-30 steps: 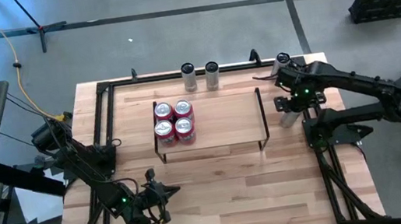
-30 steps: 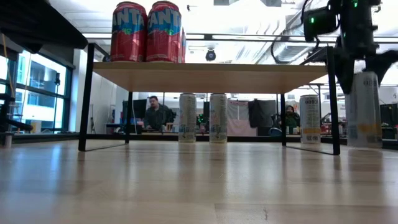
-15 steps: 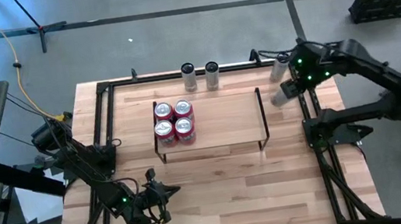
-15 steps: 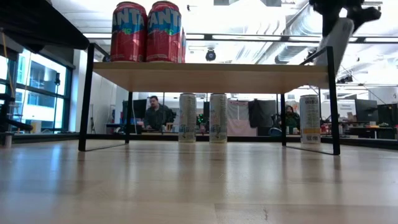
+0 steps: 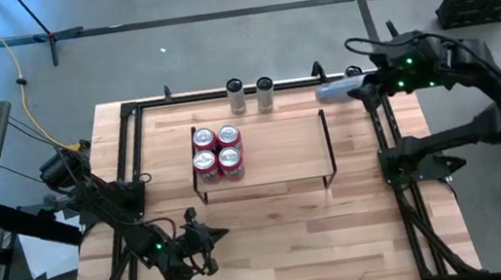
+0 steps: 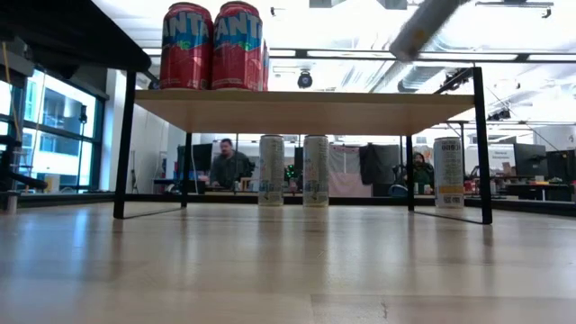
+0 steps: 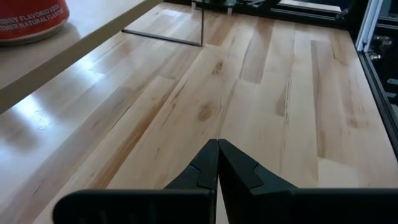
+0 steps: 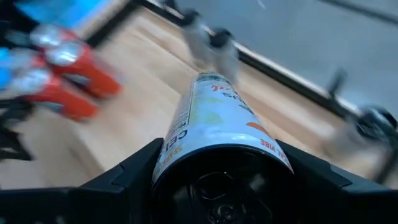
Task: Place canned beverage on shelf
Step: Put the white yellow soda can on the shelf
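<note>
My right gripper is shut on a slim white can, high over the table's far right, just beyond the right end rail of the shelf. The can also shows tilted at the top of the low view. Several red cans stand on the left end of the shelf board. My left gripper is shut and empty over the table's near left; it also shows in the left wrist view. My right gripper pinches the white can between its two fingers, on the can's opposite sides near the end closest to the wrist. The fingers lie along the can. The can is lifted clear, tipped about halfway, its free end pointing toward the table's left.
Two slim cans stand on the table by the far rail behind the shelf. A third slim can stands at the far right, below the held can. The right half of the shelf board is bare.
My right gripper has lifted the white can off the table at the right of the shelf, carried it up and toward the far edge, and tipped it. The can has gone from upright to tipped about halfway, pointing toward the table's left.
</note>
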Robot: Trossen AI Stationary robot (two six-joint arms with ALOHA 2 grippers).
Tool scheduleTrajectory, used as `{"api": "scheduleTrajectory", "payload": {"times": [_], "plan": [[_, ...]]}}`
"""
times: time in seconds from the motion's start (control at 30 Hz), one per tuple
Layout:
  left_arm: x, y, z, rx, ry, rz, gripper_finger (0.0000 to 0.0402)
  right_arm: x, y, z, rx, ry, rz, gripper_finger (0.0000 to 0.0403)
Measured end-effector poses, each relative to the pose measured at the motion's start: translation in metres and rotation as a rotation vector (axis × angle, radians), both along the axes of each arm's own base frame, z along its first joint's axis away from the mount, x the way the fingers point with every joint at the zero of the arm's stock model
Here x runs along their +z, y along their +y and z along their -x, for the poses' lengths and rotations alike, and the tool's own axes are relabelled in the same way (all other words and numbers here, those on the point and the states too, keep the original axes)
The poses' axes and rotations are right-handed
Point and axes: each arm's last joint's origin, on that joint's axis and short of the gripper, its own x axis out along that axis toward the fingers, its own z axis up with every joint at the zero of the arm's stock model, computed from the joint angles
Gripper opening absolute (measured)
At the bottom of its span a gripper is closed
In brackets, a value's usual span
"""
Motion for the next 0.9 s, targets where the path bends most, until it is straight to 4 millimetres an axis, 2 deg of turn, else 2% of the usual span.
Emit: {"api": "scheduleTrajectory", "payload": {"times": [0.1, 0.23, 0.4, 0.6, 0.73, 0.9], "plan": [[0.001, -0.001, 0.001, -0.018, 0.010, 0.013, 0.0000, 0.008, 0.004, -0.008, 0.085, -0.061, 0.049, 0.0256], [0.010, -0.004, 0.010, -0.075, 0.022, 0.049, 0.0000, 0.016, 0.006, -0.023, 0.170, -0.042, 0.091, 0.0256], [0.029, -0.001, 0.025, -0.100, -0.001, 0.059, 0.0000, 0.031, 0.001, -0.043, 0.246, 0.005, 0.168, 0.0256], [0.058, 0.010, 0.039, -0.136, -0.054, 0.083, 0.0000, 0.055, -0.005, -0.054, 0.348, 0.071, 0.289, 0.0256], [0.077, 0.019, 0.046, -0.152, -0.101, 0.101, 0.0000, 0.061, -0.005, -0.065, 0.529, 0.099, 0.347, 0.0256], [0.095, 0.029, 0.054, -0.181, -0.141, 0.128, 0.0000, 0.055, 0.003, -0.077, 0.827, 0.171, 0.375, 0.0256]]}}
